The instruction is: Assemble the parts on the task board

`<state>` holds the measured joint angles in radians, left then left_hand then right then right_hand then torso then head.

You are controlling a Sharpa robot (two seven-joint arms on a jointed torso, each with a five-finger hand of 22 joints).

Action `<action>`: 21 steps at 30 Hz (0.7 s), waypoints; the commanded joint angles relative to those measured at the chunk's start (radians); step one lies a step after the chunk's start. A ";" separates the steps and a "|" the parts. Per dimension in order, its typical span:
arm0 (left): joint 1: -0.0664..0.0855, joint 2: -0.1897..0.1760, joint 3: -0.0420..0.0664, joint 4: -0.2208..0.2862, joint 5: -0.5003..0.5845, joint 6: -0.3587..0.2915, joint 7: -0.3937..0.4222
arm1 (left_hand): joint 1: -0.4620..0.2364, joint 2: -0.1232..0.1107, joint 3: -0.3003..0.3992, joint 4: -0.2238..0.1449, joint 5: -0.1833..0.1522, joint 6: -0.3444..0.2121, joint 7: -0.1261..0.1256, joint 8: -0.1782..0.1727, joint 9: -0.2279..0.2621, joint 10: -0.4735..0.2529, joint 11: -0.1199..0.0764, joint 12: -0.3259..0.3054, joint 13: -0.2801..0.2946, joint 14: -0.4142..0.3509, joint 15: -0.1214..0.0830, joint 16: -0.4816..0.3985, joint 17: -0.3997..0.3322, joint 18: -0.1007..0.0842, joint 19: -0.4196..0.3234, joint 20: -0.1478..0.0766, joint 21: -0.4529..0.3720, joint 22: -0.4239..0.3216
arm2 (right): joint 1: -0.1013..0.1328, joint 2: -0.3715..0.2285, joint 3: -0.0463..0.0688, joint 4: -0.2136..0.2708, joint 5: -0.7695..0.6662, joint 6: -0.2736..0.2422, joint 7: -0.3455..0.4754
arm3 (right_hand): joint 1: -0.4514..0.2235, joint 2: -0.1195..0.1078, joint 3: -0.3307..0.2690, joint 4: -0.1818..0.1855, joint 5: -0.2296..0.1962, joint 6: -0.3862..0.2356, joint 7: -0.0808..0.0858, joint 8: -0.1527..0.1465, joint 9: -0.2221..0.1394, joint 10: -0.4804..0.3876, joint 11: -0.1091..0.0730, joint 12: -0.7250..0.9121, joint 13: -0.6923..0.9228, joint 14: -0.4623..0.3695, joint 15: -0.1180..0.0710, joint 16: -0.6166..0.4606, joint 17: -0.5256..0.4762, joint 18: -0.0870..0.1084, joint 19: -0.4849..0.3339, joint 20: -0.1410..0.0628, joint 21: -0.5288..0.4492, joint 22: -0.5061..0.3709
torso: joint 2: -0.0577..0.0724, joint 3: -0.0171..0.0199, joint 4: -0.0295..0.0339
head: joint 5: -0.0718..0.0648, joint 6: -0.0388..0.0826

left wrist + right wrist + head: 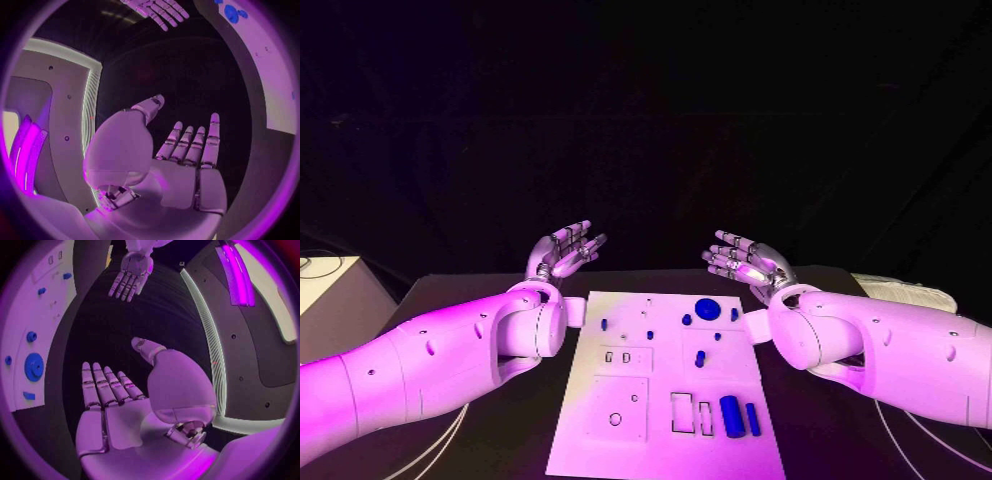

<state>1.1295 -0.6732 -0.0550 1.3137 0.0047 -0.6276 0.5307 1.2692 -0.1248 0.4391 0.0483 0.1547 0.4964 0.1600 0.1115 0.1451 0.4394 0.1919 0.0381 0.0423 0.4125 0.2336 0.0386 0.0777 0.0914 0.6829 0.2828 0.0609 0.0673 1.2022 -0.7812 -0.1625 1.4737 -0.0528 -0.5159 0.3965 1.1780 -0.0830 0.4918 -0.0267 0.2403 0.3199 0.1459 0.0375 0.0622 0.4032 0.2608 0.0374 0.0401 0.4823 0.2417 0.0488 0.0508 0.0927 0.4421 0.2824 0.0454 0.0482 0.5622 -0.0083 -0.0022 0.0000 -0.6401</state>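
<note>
The white task board (pixel 661 420) lies in the middle of the table, between my arms. On it sit a round blue disc (pixel 708 309), several small blue pegs (pixel 687 320), and near its front edge a blue cylinder (pixel 731 416) beside a thin blue bar (pixel 753 419). My left hand (pixel 564 250) is raised beyond the board's far left corner, fingers spread, holding nothing. My right hand (pixel 744 263) hovers beyond the far right corner, fingers apart and empty. The left wrist view has the left hand (pixel 181 155) open-palmed; the right wrist view has the right hand (pixel 119 395) likewise, with the disc (pixel 34 366) on the board (pixel 37 310).
A white box (pixel 329 300) stands at the table's left edge, and a pale object (pixel 906 292) lies at the right edge. Rectangular recesses (pixel 682 412) and a round hole (pixel 615 419) mark the board's near half. Thin white cables (pixel 437 450) run along the table's front corners.
</note>
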 commanded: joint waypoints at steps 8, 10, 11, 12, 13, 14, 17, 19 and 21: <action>0.001 -0.055 0.000 0.054 -0.030 0.134 0.026 | 0.073 0.000 -0.012 0.005 0.004 0.121 0.103 0.027 0.012 0.256 0.046 0.022 0.015 0.373 -0.024 0.097 0.061 0.054 0.086 0.004 0.051 0.019 | 0.041 -0.021 -0.013 -0.048 -0.451 0.110 -0.079 | 0.138 -0.011 0.023 -0.070 -0.067 0.439 0.117 0.118 0.079 0.506 -0.051 0.069 0.029 0.465 -0.077 0.114 0.062 0.092 0.461 -0.016 0.164 0.064 | 0.026 -0.0026 0.0010 | -0.006 -0.006; 0.002 -0.075 0.000 0.075 -0.041 0.138 0.022 | 0.089 -0.003 -0.019 -0.002 0.003 0.185 0.097 0.044 0.022 0.377 0.039 0.036 0.023 0.420 -0.039 0.133 0.075 0.072 0.129 0.002 0.080 0.030 | 0.048 -0.023 -0.013 -0.052 -0.530 0.104 -0.098 | 0.146 -0.011 0.025 -0.074 -0.063 0.518 0.102 0.139 0.091 0.555 -0.066 0.072 0.025 0.512 -0.095 0.129 0.067 0.090 0.500 -0.038 0.188 0.072 | 0.034 -0.0017 0.0010 | -0.005 -0.002; 0.002 -0.083 0.000 0.084 -0.047 0.139 0.021 | 0.098 -0.003 -0.019 -0.008 0.002 0.263 0.095 0.067 0.037 0.426 0.026 0.051 0.026 0.452 -0.051 0.155 0.085 0.082 0.151 0.000 0.096 0.037 | 0.051 -0.025 -0.012 -0.054 -0.566 0.101 -0.109 | 0.150 -0.013 0.025 -0.077 -0.064 0.543 0.092 0.147 0.094 0.586 -0.076 0.071 0.024 0.541 -0.107 0.137 0.070 0.089 0.523 -0.051 0.206 0.079 | 0.040 -0.0014 0.0012 | -0.004 0.000; 0.002 -0.095 0.000 0.100 -0.055 0.136 0.018 | 0.105 -0.005 -0.017 -0.012 0.002 0.304 0.081 0.083 0.043 0.467 0.011 0.064 0.027 0.500 -0.068 0.183 0.100 0.091 0.187 -0.007 0.121 0.048 | 0.056 -0.028 -0.012 -0.055 -0.621 0.097 -0.129 | 0.154 -0.015 0.023 -0.079 -0.068 0.569 0.084 0.153 0.095 0.623 -0.087 0.069 0.024 0.582 -0.122 0.150 0.076 0.087 0.551 -0.066 0.232 0.092 | 0.045 -0.0009 0.0021 | -0.004 -0.001; 0.003 -0.106 0.000 0.113 -0.064 0.132 0.016 | 0.108 -0.006 -0.016 -0.014 0.002 0.312 0.073 0.087 0.043 0.484 0.005 0.067 0.026 0.523 -0.076 0.196 0.108 0.093 0.208 -0.014 0.137 0.055 | 0.060 -0.030 -0.011 -0.054 -0.669 0.095 -0.145 | 0.155 -0.016 0.021 -0.079 -0.070 0.584 0.080 0.155 0.096 0.644 -0.093 0.066 0.023 0.605 -0.130 0.156 0.080 0.086 0.565 -0.077 0.250 0.102 | 0.048 -0.0006 0.0029 | -0.005 -0.002; 0.003 -0.115 0.001 0.123 -0.070 0.129 0.014 | 0.116 -0.009 -0.008 -0.020 0.006 0.330 0.066 0.094 0.042 0.520 -0.007 0.071 0.026 0.559 -0.090 0.216 0.126 0.092 0.238 -0.030 0.166 0.069 | 0.063 -0.032 -0.011 -0.053 -0.708 0.090 -0.156 | 0.155 -0.019 0.015 -0.079 -0.084 0.591 0.077 0.152 0.093 0.663 -0.098 0.057 0.023 0.632 -0.137 0.163 0.086 0.084 0.578 -0.088 0.275 0.116 | 0.052 0.0000 0.0038 | -0.005 -0.001; 0.004 -0.145 0.003 0.162 -0.089 0.121 0.006 | 0.125 -0.018 0.036 -0.036 0.017 0.370 0.050 0.113 0.044 0.592 -0.028 0.074 0.026 0.627 -0.118 0.252 0.166 0.090 0.276 -0.062 0.234 0.108 | 0.075 -0.040 -0.008 -0.047 -0.834 0.073 -0.196 | 0.162 -0.021 -0.006 -0.081 -0.107 0.644 0.052 0.167 0.099 0.759 -0.130 0.070 0.033 0.736 -0.179 0.213 0.125 0.083 0.633 -0.123 0.369 0.173 | 0.069 0.0025 0.0057 | -0.004 0.003; 0.006 -0.165 0.005 0.187 -0.098 0.120 -0.001 | 0.119 -0.025 0.051 -0.040 0.019 0.380 0.046 0.117 0.046 0.625 -0.036 0.072 0.027 0.665 -0.133 0.274 0.191 0.088 0.290 -0.079 0.277 0.136 | 0.084 -0.044 -0.007 -0.042 -0.910 0.064 -0.222 | 0.168 -0.029 -0.018 -0.085 -0.110 0.676 0.038 0.170 0.102 0.819 -0.150 0.064 0.038 0.815 -0.205 0.258 0.173 0.085 0.656 -0.151 0.469 0.239 | 0.080 0.0029 0.0073 | -0.007 0.002; 0.010 -0.184 0.006 0.212 -0.106 0.120 -0.009 | 0.115 -0.033 0.060 -0.050 0.018 0.400 0.039 0.124 0.050 0.676 -0.051 0.074 0.030 0.719 -0.155 0.324 0.238 0.085 0.305 -0.103 0.354 0.187 | 0.093 -0.047 -0.006 -0.037 -0.987 0.060 -0.253 | 0.167 -0.040 -0.014 -0.087 -0.102 0.698 0.026 0.166 0.103 0.856 -0.164 0.049 0.044 0.871 -0.226 0.307 0.235 0.084 0.662 -0.171 0.569 0.311 | 0.091 0.0036 0.0091 | -0.010 0.001</action>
<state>1.1357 -0.8515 -0.0504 1.5097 -0.0546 -0.5309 0.5315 1.3854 -0.1476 0.4922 0.0007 0.1706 0.8898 0.2004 0.2323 0.1936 1.1003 0.1452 0.1104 0.0722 1.1157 0.0845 0.3480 0.3019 0.1700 0.9861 0.1889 0.3910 0.2387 1.2912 -0.8265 -0.1690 1.4315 -0.7971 -0.4368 0.2270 1.3243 -0.1056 0.4957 -0.1051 0.1546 0.8959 0.2108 0.1855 0.1527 1.0783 0.1527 0.0956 0.0708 1.1422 0.0894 0.2414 0.1712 0.1551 1.0080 0.1809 0.3791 0.2080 0.6301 -0.0064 0.0035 -0.0065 -0.6385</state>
